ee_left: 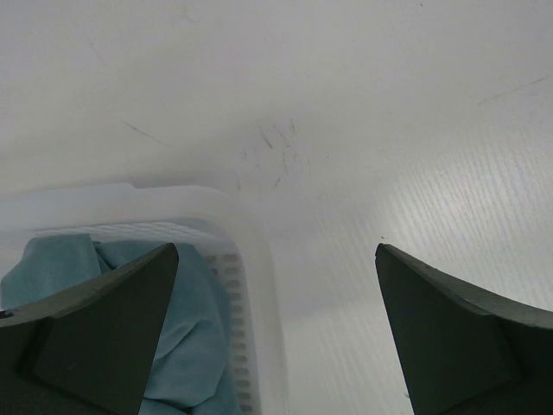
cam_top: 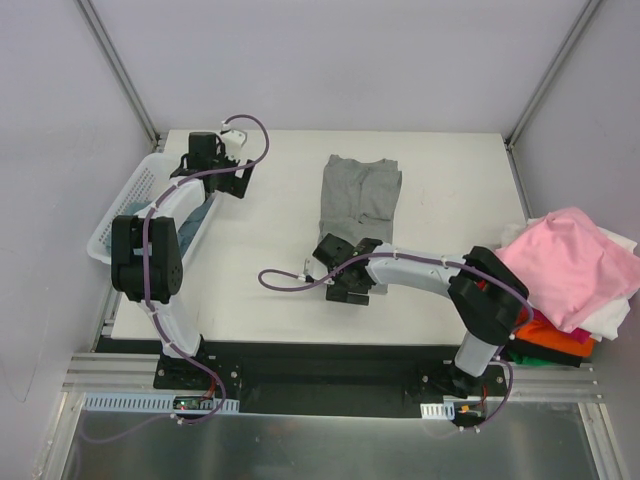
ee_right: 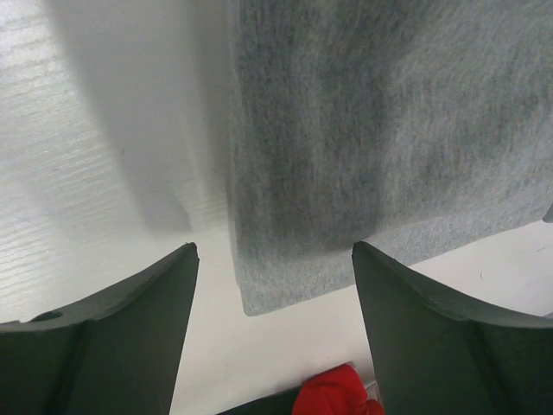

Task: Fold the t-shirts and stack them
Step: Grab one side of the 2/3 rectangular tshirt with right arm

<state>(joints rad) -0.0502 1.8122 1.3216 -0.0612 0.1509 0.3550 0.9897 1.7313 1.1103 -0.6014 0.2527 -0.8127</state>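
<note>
A light grey t-shirt (cam_top: 360,195) lies folded lengthwise in the middle of the table. My right gripper (cam_top: 345,262) hovers at its near edge. In the right wrist view the gripper (ee_right: 274,246) is open, and the near corner of the grey t-shirt (ee_right: 371,130) lies between the fingers, untouched. My left gripper (cam_top: 228,178) hangs over the far end of the white basket (cam_top: 125,205). It (ee_left: 276,251) is open and empty, with a blue-teal t-shirt (ee_left: 194,320) bunched in the basket (ee_left: 259,285) below its left finger.
At the table's right edge sits a heap of t-shirts: pink (cam_top: 570,265) on top, white (cam_top: 612,315), orange (cam_top: 555,343) and red beneath. A bit of red cloth (ee_right: 333,393) shows at the bottom of the right wrist view. Metal frame posts stand at the back corners.
</note>
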